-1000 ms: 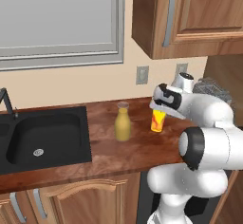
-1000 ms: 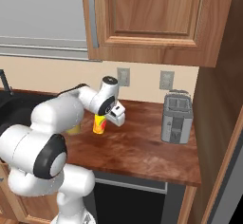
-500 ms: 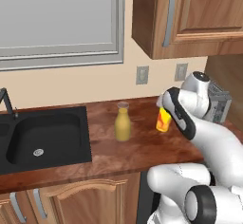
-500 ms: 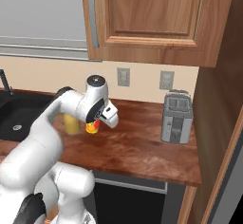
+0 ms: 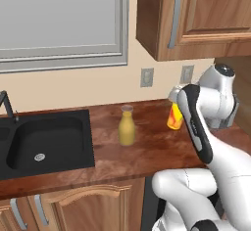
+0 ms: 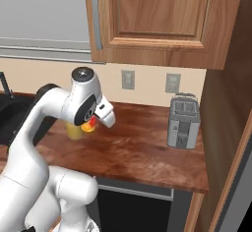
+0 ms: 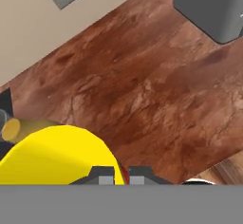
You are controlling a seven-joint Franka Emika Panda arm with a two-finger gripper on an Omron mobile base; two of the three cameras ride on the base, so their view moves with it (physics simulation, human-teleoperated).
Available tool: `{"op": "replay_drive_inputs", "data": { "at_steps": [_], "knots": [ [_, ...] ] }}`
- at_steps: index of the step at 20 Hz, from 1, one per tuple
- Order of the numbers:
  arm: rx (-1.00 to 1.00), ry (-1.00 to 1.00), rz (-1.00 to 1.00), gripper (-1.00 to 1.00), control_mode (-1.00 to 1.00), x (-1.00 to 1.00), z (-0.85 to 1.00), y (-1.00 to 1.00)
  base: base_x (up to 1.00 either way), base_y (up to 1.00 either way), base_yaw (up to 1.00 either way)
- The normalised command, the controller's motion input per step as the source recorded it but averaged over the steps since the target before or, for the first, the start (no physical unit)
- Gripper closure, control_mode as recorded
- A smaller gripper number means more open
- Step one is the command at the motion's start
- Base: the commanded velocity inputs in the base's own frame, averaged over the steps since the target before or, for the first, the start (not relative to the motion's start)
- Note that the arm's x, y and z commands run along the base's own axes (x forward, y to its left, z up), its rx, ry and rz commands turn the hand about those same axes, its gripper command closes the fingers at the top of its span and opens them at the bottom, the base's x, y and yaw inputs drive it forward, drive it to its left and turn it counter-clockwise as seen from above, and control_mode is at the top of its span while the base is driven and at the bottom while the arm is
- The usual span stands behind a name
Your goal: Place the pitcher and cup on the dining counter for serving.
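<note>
From the left base view, you are looking at one pitcher [image 5: 127, 129] standing upright on the wood worktop [image 5: 147, 151], between the black sink [image 5: 41, 139] and the arm, and well apart from the arm. One cup [image 5: 175, 116] is hanging above the worktop, partly hidden behind the arm's forearm. It is sitting clear of the surface, which suggests you are carrying it off first while the pitcher is waiting its turn. Two wall outlets [image 5: 146, 77] are showing on the wall behind.

From the right base view, the cup [image 6: 89, 123] is peeking out as an orange-red patch just under the wrist, and a bit of the pitcher [image 6: 75, 131] is showing behind the arm. One toaster [image 6: 183, 121] is standing at the far end of the worktop [image 6: 142, 150], well clear of your load.

From the hand view, the gripper [image 7: 116, 173] is clenched on the cup [image 7: 57, 154], whose yellow body is pressing against the finger tips. The pitcher [image 7: 12, 128] is appearing at the left edge, below the hand. You are holding the cup just above the worktop, probably on the way to the dining counter.
</note>
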Motion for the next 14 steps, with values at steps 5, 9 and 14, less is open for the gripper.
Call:
{"op": "replay_drive_inputs", "data": {
  "at_steps": [5,9,14],
  "knots": [
    [0.0,-0.15,0.0,1.0,-1.0,-0.38,0.64,0.0,0.0,0.0,0.0],
    [-0.04,-0.08,0.13,1.0,1.0,-0.3,0.1,0.0,-0.12,0.0,0.1],
    [0.0,0.0,0.0,1.0,1.0,0.0,0.0,0.0,-0.55,0.02,0.66]
  ]
}}
